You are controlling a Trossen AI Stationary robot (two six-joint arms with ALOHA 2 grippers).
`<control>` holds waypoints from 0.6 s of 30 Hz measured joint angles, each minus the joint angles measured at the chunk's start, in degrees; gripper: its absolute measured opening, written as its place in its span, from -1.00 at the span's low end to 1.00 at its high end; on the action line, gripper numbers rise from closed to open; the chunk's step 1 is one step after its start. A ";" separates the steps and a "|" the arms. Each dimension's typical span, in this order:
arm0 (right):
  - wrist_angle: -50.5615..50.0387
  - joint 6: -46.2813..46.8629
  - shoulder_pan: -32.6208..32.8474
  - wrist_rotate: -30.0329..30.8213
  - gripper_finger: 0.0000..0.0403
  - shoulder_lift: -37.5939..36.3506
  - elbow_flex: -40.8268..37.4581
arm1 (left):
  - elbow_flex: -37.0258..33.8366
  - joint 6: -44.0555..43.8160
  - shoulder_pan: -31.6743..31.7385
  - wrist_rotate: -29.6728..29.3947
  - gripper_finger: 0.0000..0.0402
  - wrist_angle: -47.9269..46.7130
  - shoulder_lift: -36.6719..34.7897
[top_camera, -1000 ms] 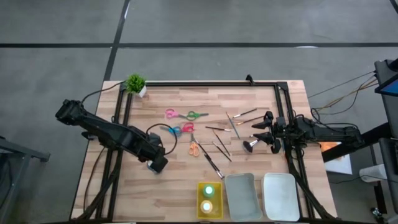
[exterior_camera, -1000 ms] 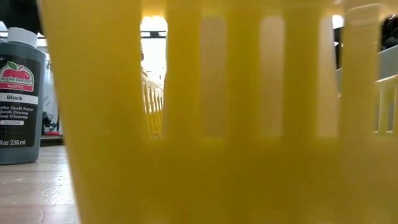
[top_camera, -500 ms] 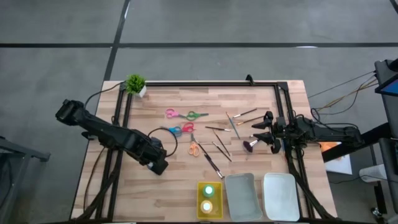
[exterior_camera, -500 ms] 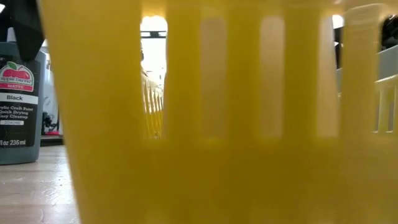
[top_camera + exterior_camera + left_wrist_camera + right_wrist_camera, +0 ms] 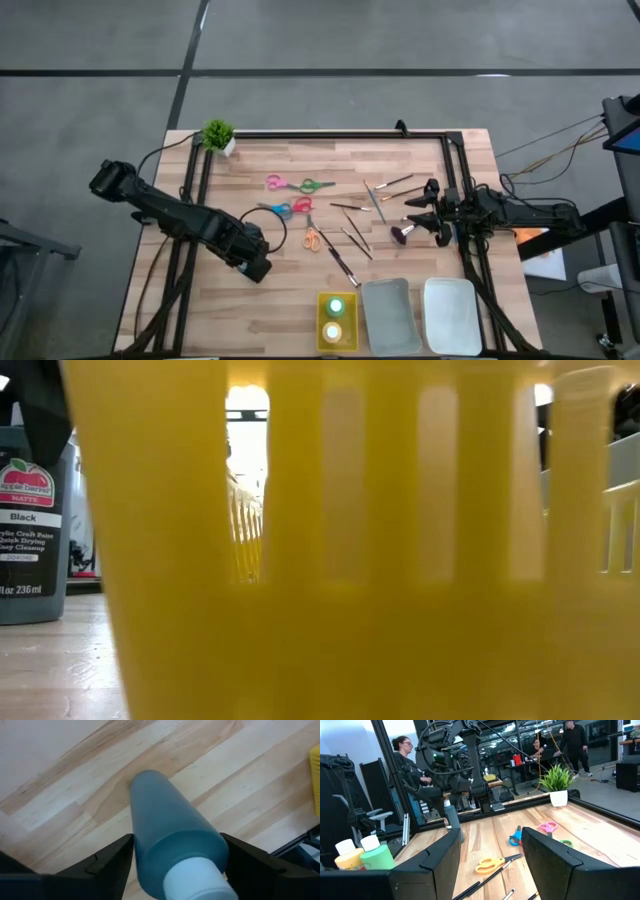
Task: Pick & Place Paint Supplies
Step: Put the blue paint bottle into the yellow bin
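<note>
A grey paint bottle [image 5: 160, 805] with a white cap [image 5: 192, 877] stands upright on the wood table, left of the yellow tray. Its label [image 5: 28, 520] reads Black. My left gripper [image 5: 177, 845] points down over it [image 5: 255, 265], open, one finger at each side of the bottle's upper part. In the high view the gripper hides most of the bottle. My right gripper [image 5: 425, 210] waits level and open at the table's right side. Five pairs of scissors [image 5: 298, 184] [image 5: 285, 208] [image 5: 312, 238], thin brushes [image 5: 350, 235] and a stubby dark brush [image 5: 403, 234] lie flat mid-table. My left gripper comes from above, and its fingers [image 5: 112, 857] stand right against the bottle's two sides [image 5: 137, 837] just under the white cap. I cannot tell whether they touch it. The bottle stands upright with its base on the table.
The yellow tray [image 5: 350, 322] at the near edge holds a green bottle [image 5: 337, 306] and a yellow bottle [image 5: 332, 331]; its slotted wall [image 5: 350, 560] fills the low view. A grey tray [image 5: 388, 315] and a white tray [image 5: 450, 315] stand to its right. A small potted plant [image 5: 218, 135] sits far left.
My left gripper has come down over the grey bottle. In the low view its dark fingers now cover the white cap, which was bare before. In the high view less of the pale cap under the gripper shows. The bottle has stayed in place.
</note>
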 joint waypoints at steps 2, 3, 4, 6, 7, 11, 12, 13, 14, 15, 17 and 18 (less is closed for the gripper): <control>-0.01 0.00 -0.01 -0.01 0.03 0.00 0.02 | 0.00 -0.02 0.00 0.00 0.29 0.04 0.00; 0.00 0.00 -0.01 0.00 0.03 0.00 0.01 | 0.00 -0.03 0.00 0.00 0.23 0.04 0.00; -0.02 0.00 0.00 -0.01 0.03 0.00 0.02 | 0.00 -0.04 0.00 0.00 0.17 0.10 0.00; 0.00 0.00 -0.01 -0.01 0.03 0.00 0.01 | 0.00 -0.11 0.00 -0.01 0.05 0.22 0.00; 0.00 0.00 -0.01 -0.01 0.03 0.00 0.02 | 0.00 -0.21 0.01 -0.02 0.01 0.23 -0.01; -0.01 0.00 -0.01 -0.01 0.03 0.00 0.01 | 0.00 -0.22 0.00 -0.02 -0.01 0.26 0.00; 0.00 0.00 -0.02 0.00 0.03 0.00 0.00 | 0.00 -0.20 0.00 -0.02 -0.01 0.30 0.00; -0.02 0.00 0.00 -0.02 0.03 0.00 0.02 | 0.00 -0.22 0.00 -0.04 0.00 0.40 0.00; -0.01 0.00 0.00 -0.01 0.03 0.00 0.00 | 0.00 -0.18 0.00 -0.06 0.01 0.57 0.00; -0.02 0.00 -0.02 0.00 0.03 0.00 0.02 | 0.00 -0.16 0.00 -0.07 0.03 0.90 -0.01; -0.01 0.00 -0.01 -0.01 0.03 0.00 0.01 | -0.02 -0.15 0.00 -0.19 0.04 1.60 -0.02; -0.01 0.00 -0.01 0.00 0.03 0.00 0.02 | -0.01 -0.13 0.00 -0.23 0.04 1.76 -0.03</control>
